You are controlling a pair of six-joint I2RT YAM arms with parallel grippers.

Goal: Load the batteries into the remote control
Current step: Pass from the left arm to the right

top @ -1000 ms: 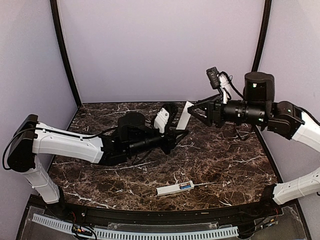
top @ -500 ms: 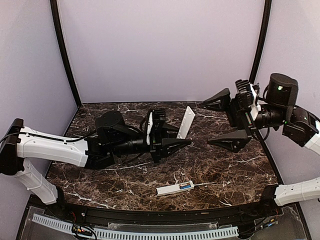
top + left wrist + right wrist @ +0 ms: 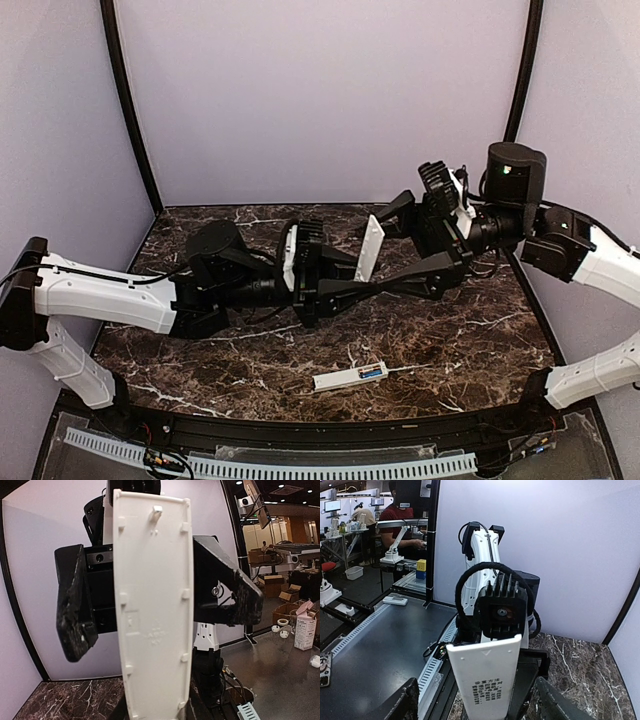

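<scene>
The left pincer (image 3: 362,280) is gripping the cover (image 3: 370,245) upright; the right pincer (image 3: 384,252) is gaping wide around it, and should be squeezing both long edges evenly; the remote (image 3: 340,380), with batteries (image 3: 371,372) showing, is lying on the bench (image 3: 470,330).

A white cover (image 3: 370,247) stands nearly upright over the back middle of the dark marbled counter (image 3: 470,340), small clips along its inner face, black print on its outer face. Lilac walls (image 3: 320,90) rise behind the counter, black posts (image 3: 130,110) at its back corners, and a slotted white strip (image 3: 270,465) runs along its near edge
</scene>
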